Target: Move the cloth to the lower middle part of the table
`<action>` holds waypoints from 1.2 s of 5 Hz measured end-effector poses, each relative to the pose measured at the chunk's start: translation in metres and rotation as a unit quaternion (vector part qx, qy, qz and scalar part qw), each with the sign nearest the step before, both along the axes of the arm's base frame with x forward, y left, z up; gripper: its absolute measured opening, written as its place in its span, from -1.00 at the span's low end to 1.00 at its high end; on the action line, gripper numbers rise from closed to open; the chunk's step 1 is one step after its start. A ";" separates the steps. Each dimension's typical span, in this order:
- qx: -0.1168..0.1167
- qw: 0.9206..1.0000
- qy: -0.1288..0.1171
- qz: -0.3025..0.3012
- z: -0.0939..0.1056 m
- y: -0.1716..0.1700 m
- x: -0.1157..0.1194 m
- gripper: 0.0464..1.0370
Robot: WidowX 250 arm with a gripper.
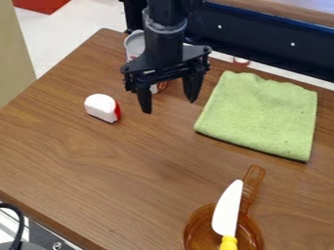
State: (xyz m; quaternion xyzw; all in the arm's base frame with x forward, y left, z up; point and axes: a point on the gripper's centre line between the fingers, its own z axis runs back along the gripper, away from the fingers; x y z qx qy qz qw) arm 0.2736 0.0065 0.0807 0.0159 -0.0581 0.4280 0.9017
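Up at the right of the table (98, 166), the green cloth (261, 114) lay flat, my gripper (170, 106) gaping empty beside it; a low drag, I reckoned, could snag the pan handle (254, 186).

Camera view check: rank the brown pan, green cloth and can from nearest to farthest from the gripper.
1. Can, just behind the gripper, partly hidden.
2. Green cloth, toward the view's right edge.
3. Brown pan, at the view's bottom edge.
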 end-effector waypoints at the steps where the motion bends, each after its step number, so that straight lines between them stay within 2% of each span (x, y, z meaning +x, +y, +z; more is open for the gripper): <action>1: 0.000 1.000 0.015 0.007 -0.008 -0.001 -0.003 0.92; 2: 0.007 0.999 0.005 0.050 -0.007 -0.020 0.017 0.93; 3: 0.001 0.996 -0.014 0.087 -0.003 -0.037 0.040 0.93; 4: -0.013 0.994 -0.055 0.094 -0.003 -0.049 0.065 0.93; 5: -0.006 0.991 -0.084 0.108 -0.015 -0.060 0.088 0.93; 6: 0.000 0.997 -0.056 0.051 -0.029 -0.069 0.103 0.92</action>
